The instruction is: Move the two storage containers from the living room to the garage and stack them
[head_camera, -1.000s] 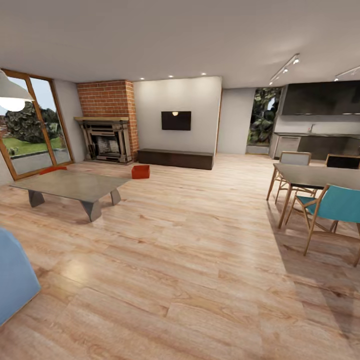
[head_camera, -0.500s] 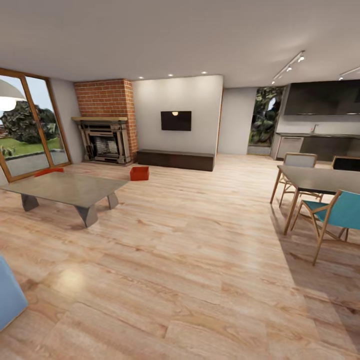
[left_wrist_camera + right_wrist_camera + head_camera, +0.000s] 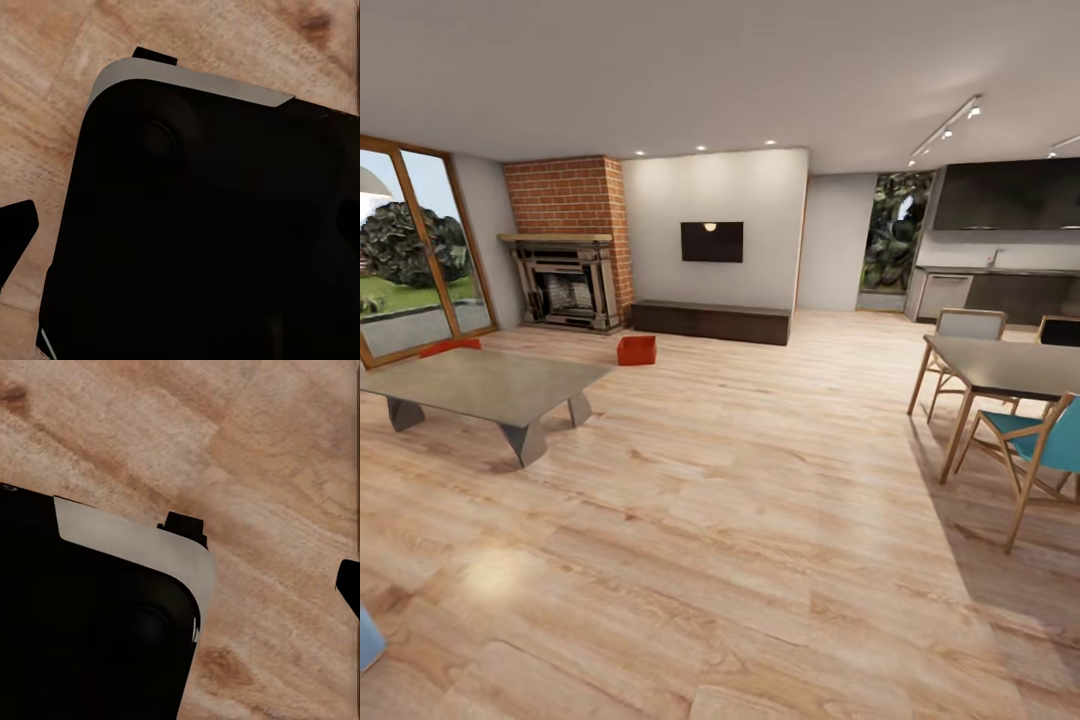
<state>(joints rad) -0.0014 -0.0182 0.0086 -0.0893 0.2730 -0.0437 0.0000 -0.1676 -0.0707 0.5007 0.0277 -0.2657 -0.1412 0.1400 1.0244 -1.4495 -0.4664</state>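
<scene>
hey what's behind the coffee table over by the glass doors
A red-orange storage container pokes up behind the coffee table; its lower part is hidden. A second container sits on the wood floor.

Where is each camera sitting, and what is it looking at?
Head view: high on the robot, facing across the living room at the coffee table and two storage containers.
Left wrist view: on the left arm, facing down at the robot's dark base.
Right wrist view: likewise, base.
All share the wood floor.

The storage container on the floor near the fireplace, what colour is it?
Red-orange; the storage container shows best in the head view.
</scene>
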